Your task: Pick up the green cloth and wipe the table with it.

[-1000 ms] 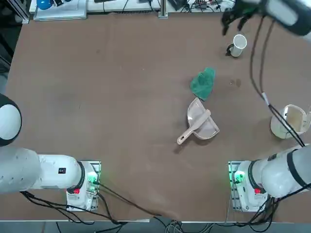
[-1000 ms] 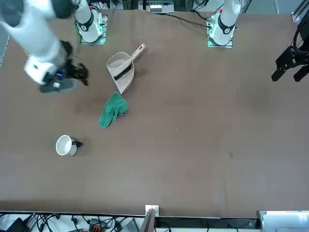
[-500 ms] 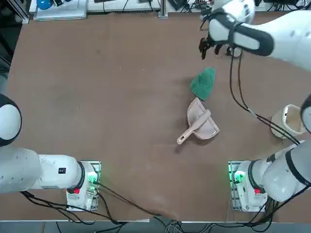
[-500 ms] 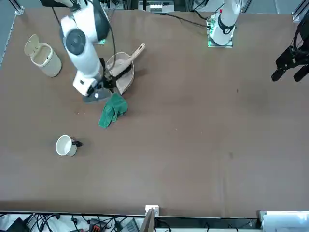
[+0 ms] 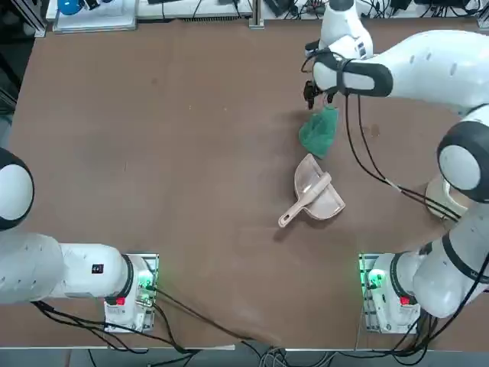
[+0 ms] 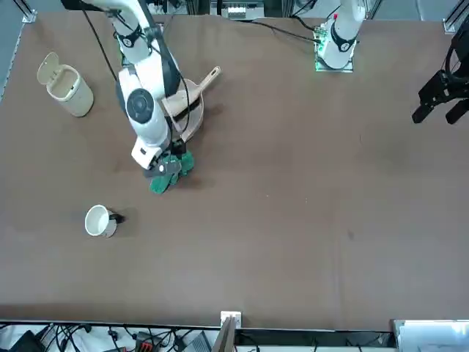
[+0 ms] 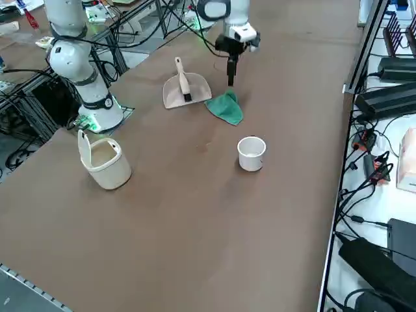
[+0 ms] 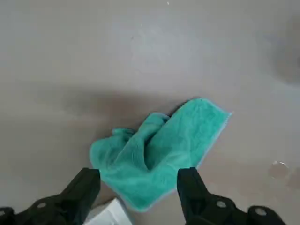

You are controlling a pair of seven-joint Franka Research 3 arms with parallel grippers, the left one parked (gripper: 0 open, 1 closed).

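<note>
1. The right gripper (image 8: 138,187) is seen with its jaws spread wide and empty, one finger on each side of the near end of the green cloth (image 8: 157,152), above it and not yet touching, as far as can be judged.
2. In the top view the green cloth (image 5: 318,131) lies on the table (image 5: 153,153) at the upper right of the frame, with the right gripper (image 5: 312,92) just above its upper end. The cloth is bunched and wrinkled, with a raised fold in its middle.
3. For a good grasp, the jaws should be lowered straight down until the fingertips nearly reach the table, and the raised fold should be taken between them, not the thin flat edge.
4. The jaws should be closed only once the fabric is well between them; otherwise a single layer may be pinched and may slip out.
5. The beige dustpan (image 5: 315,193) lies just below the cloth in the top view, close to its lower end. It should not be struck during the descent, nor when wiping begins.
</note>
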